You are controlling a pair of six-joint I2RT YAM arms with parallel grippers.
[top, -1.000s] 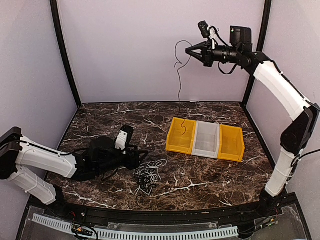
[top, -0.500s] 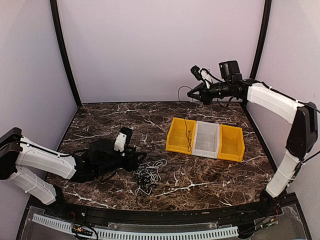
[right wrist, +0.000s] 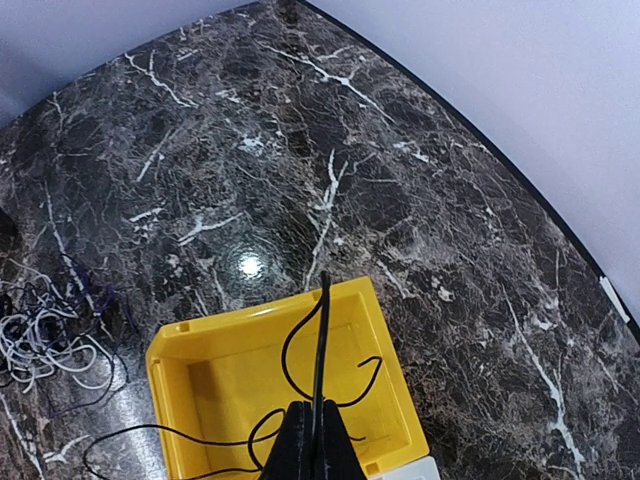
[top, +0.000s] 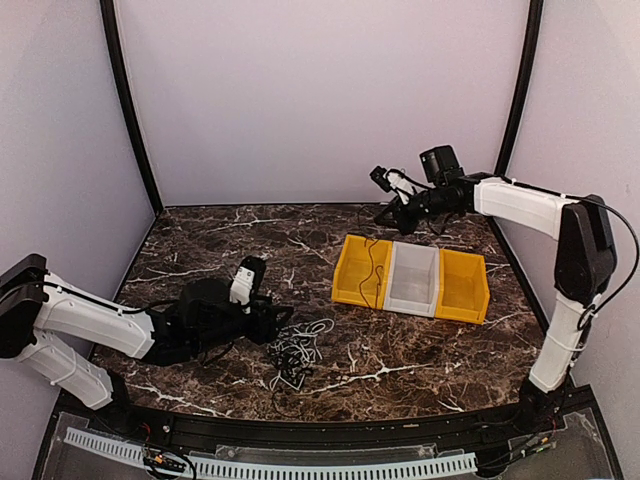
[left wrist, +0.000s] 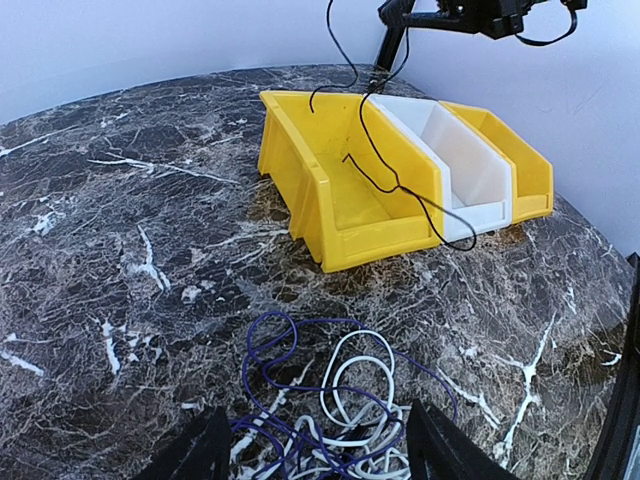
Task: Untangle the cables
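Observation:
A tangle of white, purple and dark cables (top: 295, 352) lies on the marble table near the front; in the left wrist view the cables (left wrist: 345, 400) sit right before and between my fingers. My left gripper (top: 280, 318) (left wrist: 320, 462) rests low, open around the near part of the pile, gripping nothing. Over the back of the left yellow bin (top: 350, 285) (right wrist: 250, 322), my right gripper (top: 382, 216) (right wrist: 313, 418) is shut on a thin black cable (top: 374, 268) (right wrist: 320, 335). That cable droops into the bin and over its rim (left wrist: 400, 185).
A translucent white bin (top: 415, 280) (left wrist: 465, 165) and a second yellow bin (top: 464, 288) (left wrist: 520, 165) stand in a row right of the first. Lilac walls with black corner posts (top: 128, 110) enclose the table on three sides.
My right arm has come down from high up to just above the left yellow bin, lowering the black cable so that more of it lies inside. The left arm has not moved.

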